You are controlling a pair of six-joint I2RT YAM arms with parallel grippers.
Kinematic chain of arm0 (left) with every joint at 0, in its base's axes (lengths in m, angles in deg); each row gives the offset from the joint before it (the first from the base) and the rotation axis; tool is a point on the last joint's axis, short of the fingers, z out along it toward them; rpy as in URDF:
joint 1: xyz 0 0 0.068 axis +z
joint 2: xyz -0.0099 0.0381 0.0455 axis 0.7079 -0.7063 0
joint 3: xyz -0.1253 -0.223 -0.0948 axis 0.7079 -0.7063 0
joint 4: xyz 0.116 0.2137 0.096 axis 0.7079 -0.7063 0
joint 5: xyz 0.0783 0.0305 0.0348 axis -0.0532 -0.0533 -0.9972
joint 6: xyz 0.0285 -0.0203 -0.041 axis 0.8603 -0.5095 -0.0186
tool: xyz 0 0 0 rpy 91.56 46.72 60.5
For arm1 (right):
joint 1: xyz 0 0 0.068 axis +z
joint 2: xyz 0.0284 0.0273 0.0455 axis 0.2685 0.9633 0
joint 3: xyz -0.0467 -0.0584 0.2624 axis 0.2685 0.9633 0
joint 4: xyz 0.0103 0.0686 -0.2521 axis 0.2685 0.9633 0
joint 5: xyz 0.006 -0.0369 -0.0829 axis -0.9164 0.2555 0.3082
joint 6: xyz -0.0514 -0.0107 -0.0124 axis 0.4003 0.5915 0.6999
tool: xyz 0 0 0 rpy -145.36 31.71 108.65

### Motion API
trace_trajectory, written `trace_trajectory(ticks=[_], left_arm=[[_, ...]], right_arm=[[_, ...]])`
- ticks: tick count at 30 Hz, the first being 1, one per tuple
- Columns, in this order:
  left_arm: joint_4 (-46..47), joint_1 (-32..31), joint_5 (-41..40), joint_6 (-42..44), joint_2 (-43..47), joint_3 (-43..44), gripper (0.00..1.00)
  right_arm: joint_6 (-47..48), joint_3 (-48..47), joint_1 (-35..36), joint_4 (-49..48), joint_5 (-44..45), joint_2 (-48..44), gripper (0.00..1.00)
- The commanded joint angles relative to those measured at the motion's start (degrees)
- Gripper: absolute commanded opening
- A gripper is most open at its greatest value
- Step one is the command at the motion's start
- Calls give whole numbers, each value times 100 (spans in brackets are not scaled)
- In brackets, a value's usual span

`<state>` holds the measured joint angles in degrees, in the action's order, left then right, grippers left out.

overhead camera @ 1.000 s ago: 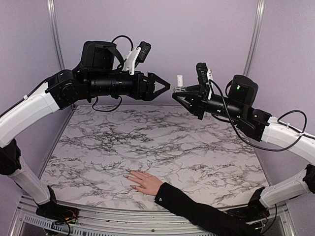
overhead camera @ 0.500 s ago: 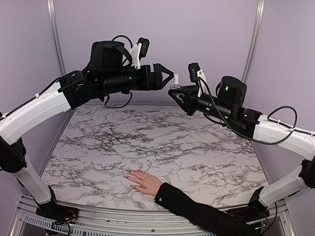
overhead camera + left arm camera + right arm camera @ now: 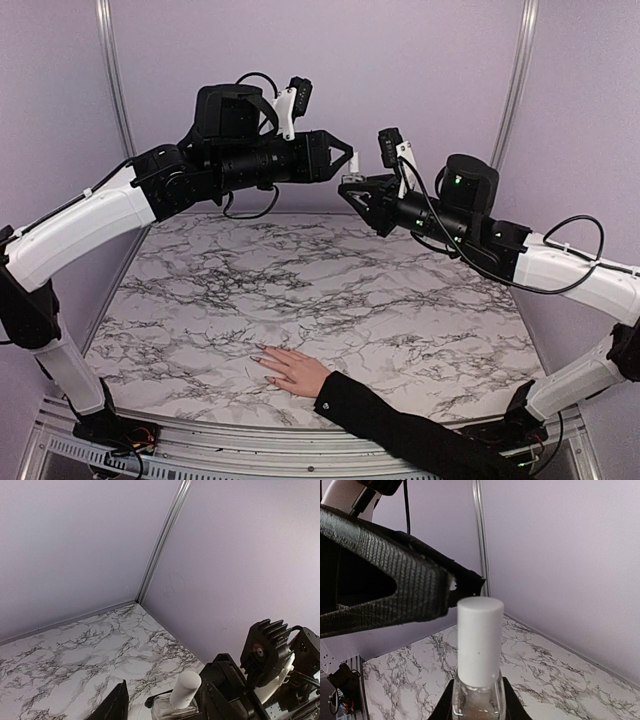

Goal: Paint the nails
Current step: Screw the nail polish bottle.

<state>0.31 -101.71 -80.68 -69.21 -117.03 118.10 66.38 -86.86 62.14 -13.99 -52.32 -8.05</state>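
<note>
Step (judged): uncapping, before any paint goes on.
Nail polish bottle (image 3: pixel 478 697): held high in the air over the 12 o'clock side of the desk (image 3: pixel 400 300), upright, white cap (image 3: pixel 479 639) on top.
Right end effector (image 3: pixel 352 190): clamped on the glass body of the bottle and reaching in from 3 o'clock. It likely grips low so the cap stays free and the bottle cannot spill.
Left end effector (image 3: pixel 348 162): comes in from 9 o'clock at cap height. Its jaws are apart with the cap between them. The left wrist view shows a gap on one side, so there is no grip on the cap yet.
Why mid-air (judged): one arm steadies the bottle while the other turns the cap, well away from the person's hand.
Bottle contents: the glass looks clear. I cannot tell the colour or fill level. The cap is seated, so nothing is exposed.
Hand (image 3: pixel 293 370): lies flat, palm down, at the 6 o'clock edge of the desk. The fingers are spread and point toward 10 o'clock, and a black sleeve (image 3: pixel 400 428) trails off toward 4 o'clock.
The nails (image 3: pixel 258 355): at the fingertips, well apart from both arms and too small to tell whether they are painted.
Next (judged): close on the cap, twist it off and lift it straight up.
Risk (judged): an off-centre grip could tilt the bottle.
</note>
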Motion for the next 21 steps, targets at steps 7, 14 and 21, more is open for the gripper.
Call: trace_trajectory(ticks=[7, 14, 21], left_arm=[[237, -7, 239, -26, -295, 286, 43], [236, -5, 430, 0, -369, 299, 23], [234, -5, 1011, 124, -344, 242, 9]], right_arm=[[19, -370, 71, 77, -55, 90, 0], [79, -423, 72, 113, -83, 107, 0], [133, -533, 70, 77, -431, 111, 0]])
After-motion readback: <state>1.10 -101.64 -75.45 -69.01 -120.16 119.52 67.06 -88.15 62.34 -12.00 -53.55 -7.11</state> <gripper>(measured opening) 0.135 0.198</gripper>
